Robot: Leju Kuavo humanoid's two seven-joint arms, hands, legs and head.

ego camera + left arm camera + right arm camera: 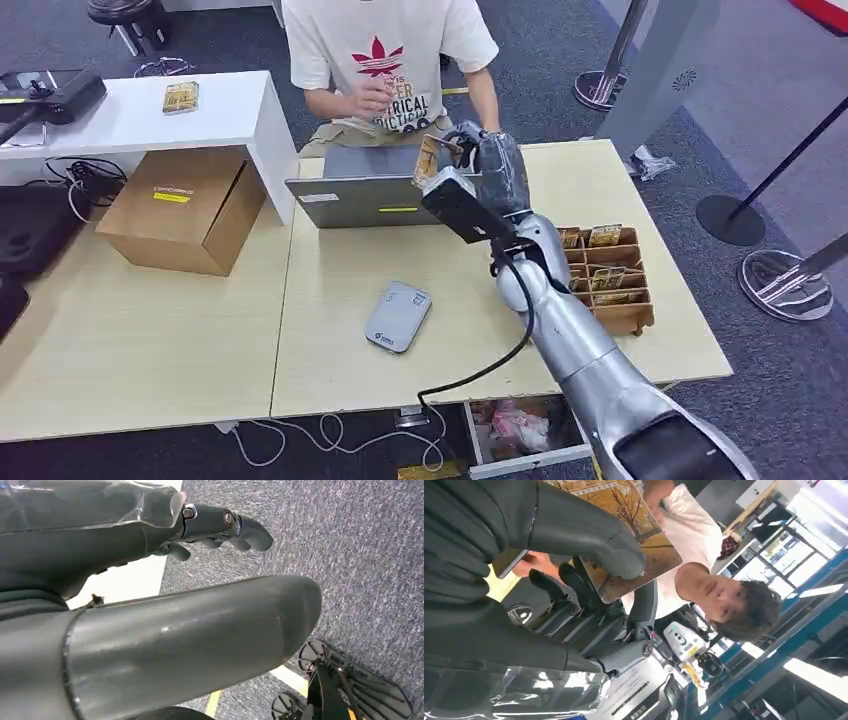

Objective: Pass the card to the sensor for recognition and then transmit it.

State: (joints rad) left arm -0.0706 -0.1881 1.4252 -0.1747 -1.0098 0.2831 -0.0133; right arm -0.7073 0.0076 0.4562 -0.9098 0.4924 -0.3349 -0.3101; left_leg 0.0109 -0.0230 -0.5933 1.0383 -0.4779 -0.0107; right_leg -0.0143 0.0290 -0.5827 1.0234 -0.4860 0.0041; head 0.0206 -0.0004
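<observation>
Across the pale wooden table, past the grey sensor, the card is held pinched in the right hand up near the seated person, so it's probably the hand-off step, and a steady reach is needed next.

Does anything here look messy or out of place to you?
A few things. Under the table's front edge, a drawer hangs open with crumpled packets inside. White cables trail loose beside it. The right hand holds the card tilted, not flat.
</observation>
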